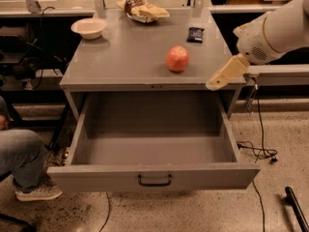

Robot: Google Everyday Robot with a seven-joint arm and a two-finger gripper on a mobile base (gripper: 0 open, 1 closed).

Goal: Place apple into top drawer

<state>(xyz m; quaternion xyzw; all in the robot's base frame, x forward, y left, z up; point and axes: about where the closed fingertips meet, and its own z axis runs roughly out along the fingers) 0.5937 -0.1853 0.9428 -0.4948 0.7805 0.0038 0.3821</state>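
The pinkish-red apple sits on the grey cabinet top, right of centre and near the front edge. The top drawer below is pulled fully open and holds nothing; its dark handle is centred on the front panel. My gripper hangs from the white arm at the cabinet's front right corner, to the right of the apple and a little lower, apart from it.
A beige bowl stands at the back left of the top. A snack bag lies at the back centre and a small dark packet at the back right. A seated person's leg and shoe are at the left. Cables lie on the floor at the right.
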